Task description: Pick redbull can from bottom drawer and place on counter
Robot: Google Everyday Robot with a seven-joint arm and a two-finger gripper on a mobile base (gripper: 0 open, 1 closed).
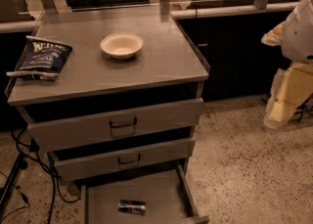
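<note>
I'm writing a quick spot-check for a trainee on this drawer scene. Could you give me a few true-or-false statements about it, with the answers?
1. The redbull can lies on its side in the bottom drawer. True.
2. The chip bag sits inside the bowl. False: the chip bag lies apart from it, on the left of the counter.
3. All three drawers are pushed fully shut. False: the bottom drawer is pulled out.
4. The gripper is at the right of the picture, away from the cabinet. True.
</note>
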